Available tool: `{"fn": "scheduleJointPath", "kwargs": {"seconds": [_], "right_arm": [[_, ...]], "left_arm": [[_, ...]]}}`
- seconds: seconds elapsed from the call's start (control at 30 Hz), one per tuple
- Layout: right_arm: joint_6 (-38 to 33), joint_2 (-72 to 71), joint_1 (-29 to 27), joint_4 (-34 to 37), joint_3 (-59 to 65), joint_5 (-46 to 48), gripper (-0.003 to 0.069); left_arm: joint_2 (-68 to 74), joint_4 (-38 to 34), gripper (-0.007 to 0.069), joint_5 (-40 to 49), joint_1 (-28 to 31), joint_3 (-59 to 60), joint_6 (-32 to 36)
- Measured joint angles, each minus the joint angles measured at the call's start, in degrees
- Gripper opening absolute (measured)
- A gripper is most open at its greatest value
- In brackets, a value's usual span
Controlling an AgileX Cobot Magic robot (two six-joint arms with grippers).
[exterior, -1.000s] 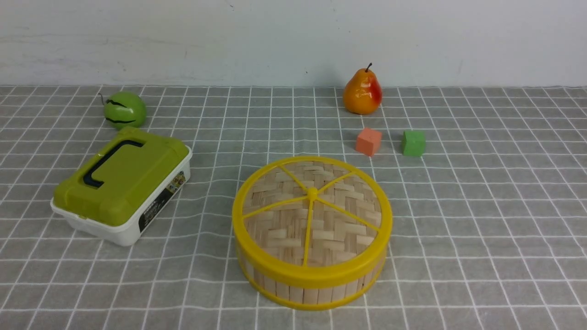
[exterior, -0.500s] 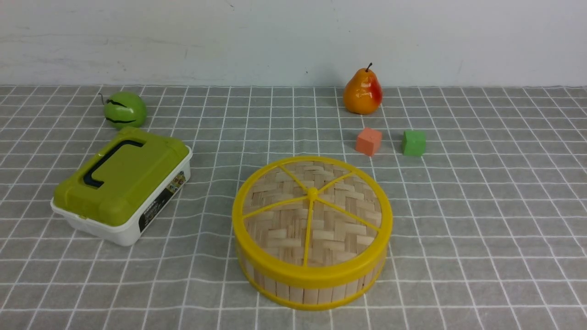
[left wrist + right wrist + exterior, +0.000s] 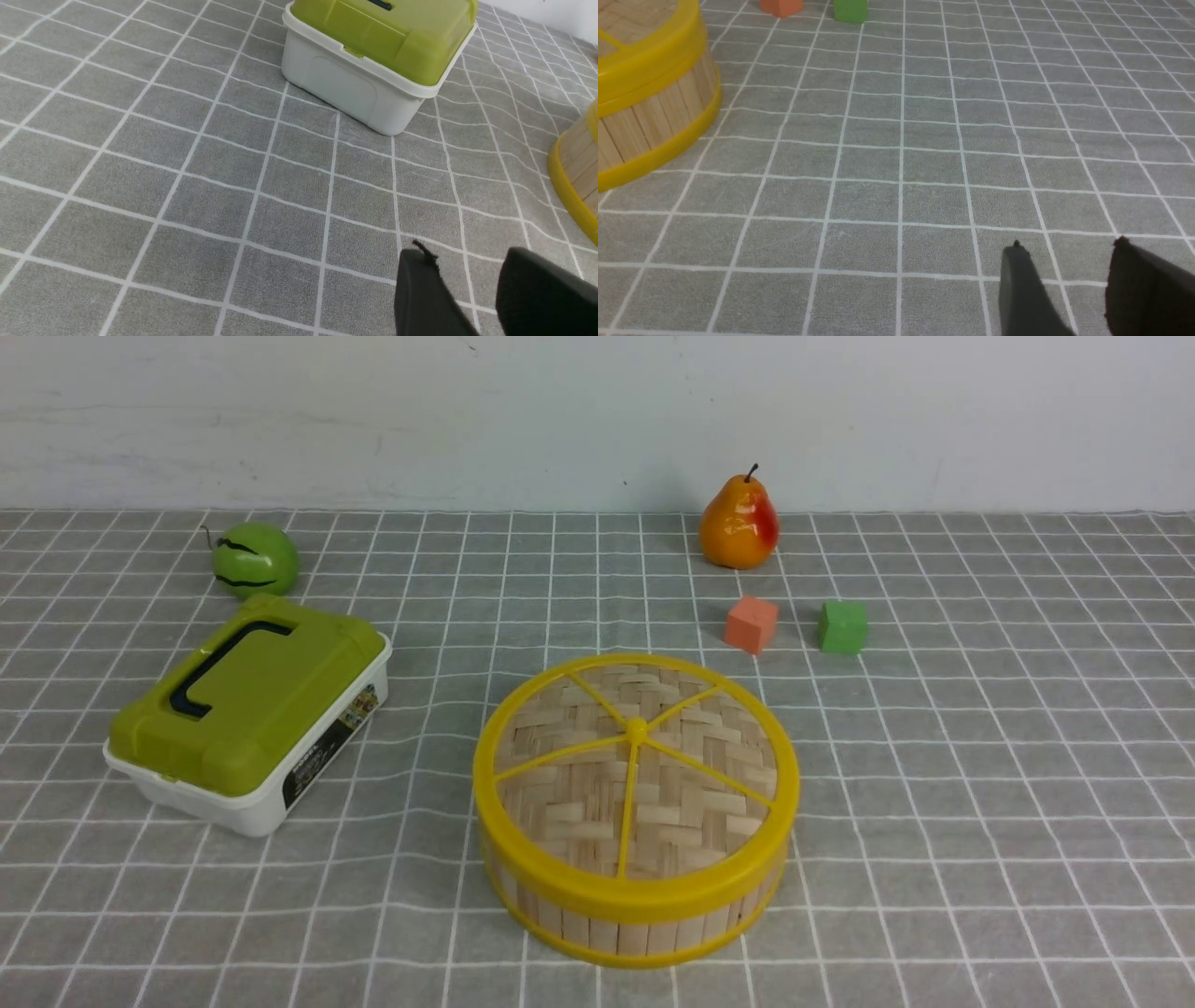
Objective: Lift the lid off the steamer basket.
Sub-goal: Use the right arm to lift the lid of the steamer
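The woven bamboo lid (image 3: pixel 635 770) with yellow rim and spokes sits flat on the steamer basket (image 3: pixel 644 919) at the front middle of the cloth. Neither arm shows in the front view. In the left wrist view my left gripper (image 3: pixel 467 261) is open and empty over bare cloth, with the basket's side (image 3: pixel 577 172) apart from it at the frame edge. In the right wrist view my right gripper (image 3: pixel 1066 254) is open and empty over bare cloth, well apart from the basket (image 3: pixel 649 116) and the lid's rim (image 3: pixel 644 65).
A white box with an olive-green lid (image 3: pixel 247 709) stands left of the basket, also in the left wrist view (image 3: pixel 373 51). A green round fruit (image 3: pixel 254 558), a pear (image 3: pixel 738 523), an orange cube (image 3: pixel 750 623) and a green cube (image 3: pixel 842 626) lie further back.
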Motion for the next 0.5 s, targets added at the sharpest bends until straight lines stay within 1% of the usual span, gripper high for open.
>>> {"fn": "scheduleJointPath", "kwargs": {"seconds": [0.23,0.33,0.4,0.5], "right_arm": [[0.0,0.0,0.0,0.39,0.0,0.0,0.0241],[1.06,0.0,0.0,0.9,0.0,-0.14,0.0241],[2.98,0.0,0.0,3.19,0.0,-0.87,0.0241],[12.22,0.0,0.0,15.49,0.33,-3.3,0.0241]], "left_arm": [[0.0,0.0,0.0239,0.0,0.0,0.0,0.0],[0.0,0.0,0.0239,0.0,0.0,0.0,0.0],[0.0,0.0,0.0239,0.0,0.0,0.0,0.0],[0.0,0.0,0.0239,0.0,0.0,0.0,0.0]]}}
